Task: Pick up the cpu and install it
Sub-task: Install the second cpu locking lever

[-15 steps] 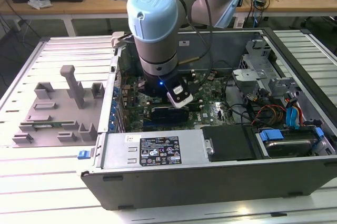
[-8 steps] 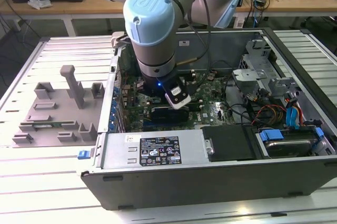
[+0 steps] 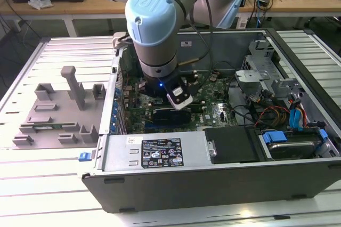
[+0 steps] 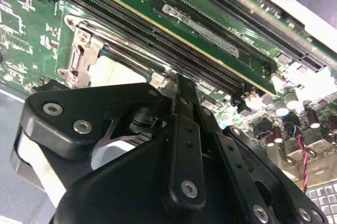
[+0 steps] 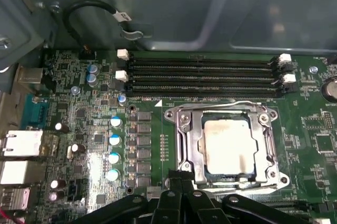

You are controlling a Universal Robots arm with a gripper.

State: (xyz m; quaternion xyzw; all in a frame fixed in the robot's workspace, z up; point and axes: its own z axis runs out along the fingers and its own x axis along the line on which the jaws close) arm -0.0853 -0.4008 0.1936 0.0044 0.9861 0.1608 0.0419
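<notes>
The cpu [image 5: 229, 145], a silvery square plate with pale smudges, lies inside the metal-framed socket [image 5: 184, 129] on the green motherboard [image 5: 84, 113]. My gripper [image 5: 178, 175] hovers just off the socket's edge, its black fingers closed together with nothing between them. In the second wrist view the gripper [image 4: 181, 84] points down beside the same socket [image 4: 84, 56], and the cpu's pale top [image 4: 118, 71] shows inside the frame. In the exterior view the arm's wrist [image 3: 160, 72] reaches down into the open computer case [image 3: 213, 184].
Four long black memory slots [image 5: 202, 74] run beside the socket. A black expansion card [image 3: 170, 115] lies below the wrist. The power supply [image 3: 160, 152], a drive bay [image 3: 232, 144] and coloured cables [image 3: 277, 112] crowd the case. A grey fixture plate [image 3: 53, 115] sits at the exterior view's left.
</notes>
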